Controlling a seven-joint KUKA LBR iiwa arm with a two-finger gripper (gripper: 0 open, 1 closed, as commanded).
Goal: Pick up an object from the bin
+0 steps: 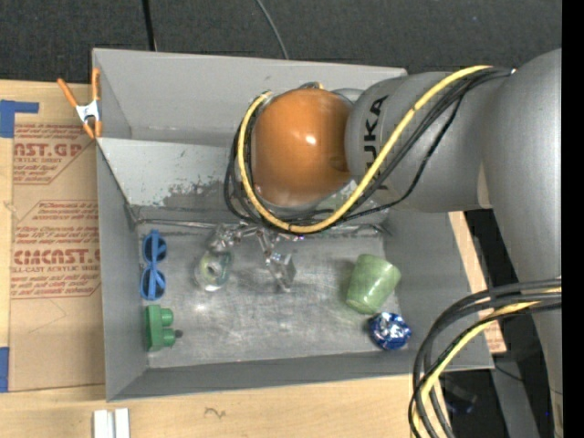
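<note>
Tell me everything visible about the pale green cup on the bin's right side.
The pale green cup looks like smooth plastic, stubby and tapered. It lies tipped over on the right of the bin floor. The blue-and-white ball sits just below it in the view, close or touching; I cannot tell. The hand is to its left, apart from it.

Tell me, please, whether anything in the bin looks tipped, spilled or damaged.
Only the pale green cup stands out: it seems to lie tipped on its side at the right of the bin, beside the blue-and-white ball. Nothing looks spilled or broken; the blue glasses and green block lie flat at the left.
</note>
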